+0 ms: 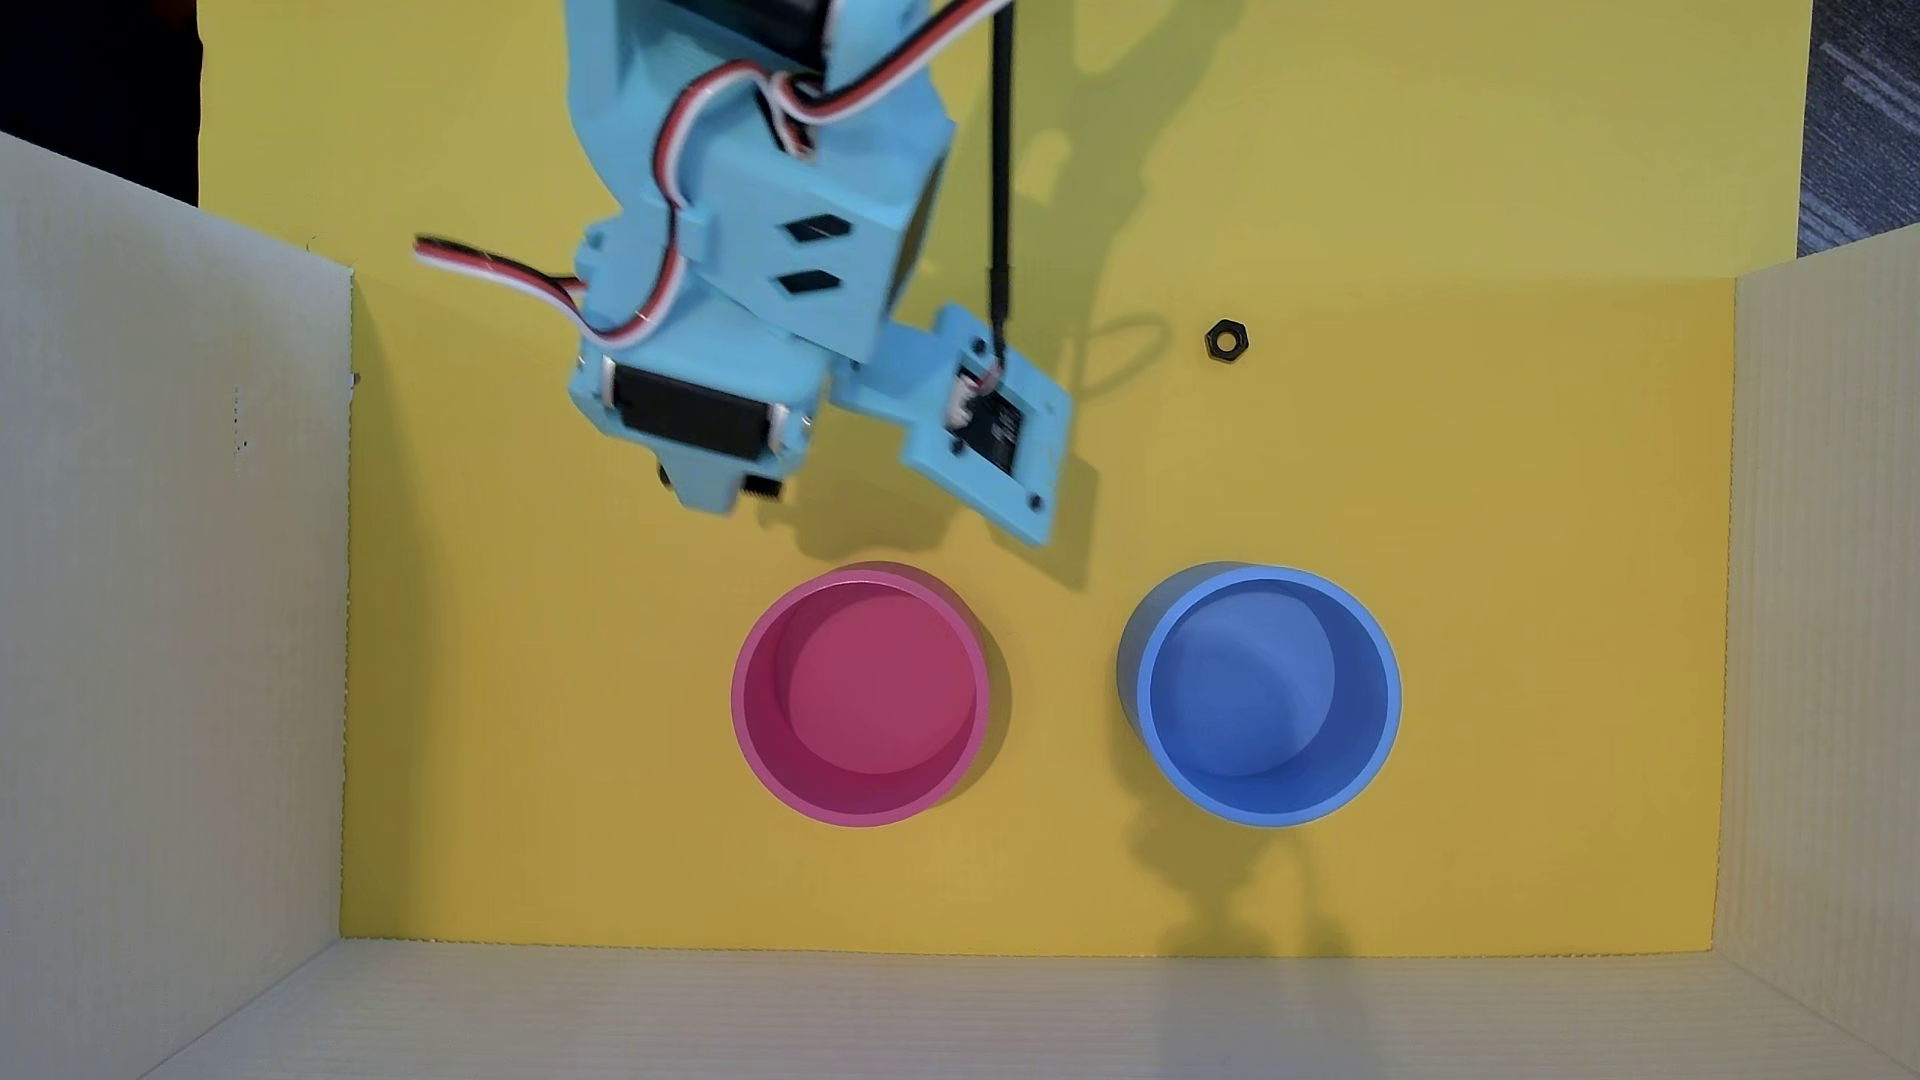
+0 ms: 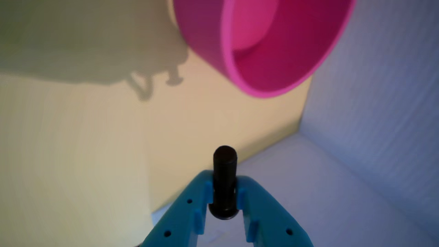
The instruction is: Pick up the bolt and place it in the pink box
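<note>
Light-blue arm [image 1: 748,208] reached in from the top edge of the overhead view, wrist angled down and twds the lower left. Red/white/black servo wires looped over the upper links. Wrist cam board stuck out on the right side. In the wrist view the tool [image 2: 223,199] was clamped w/ both fingers [image 2: 192,212] pressed against the bolt [image 2: 224,171].

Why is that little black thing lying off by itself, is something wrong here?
Nothing looks wrong. The hex nut simply lies loose on the yellow floor, apart from both cups. The pincer grips the bolt near the upright, empty pink box; the blue cup is upright and empty too.
</note>
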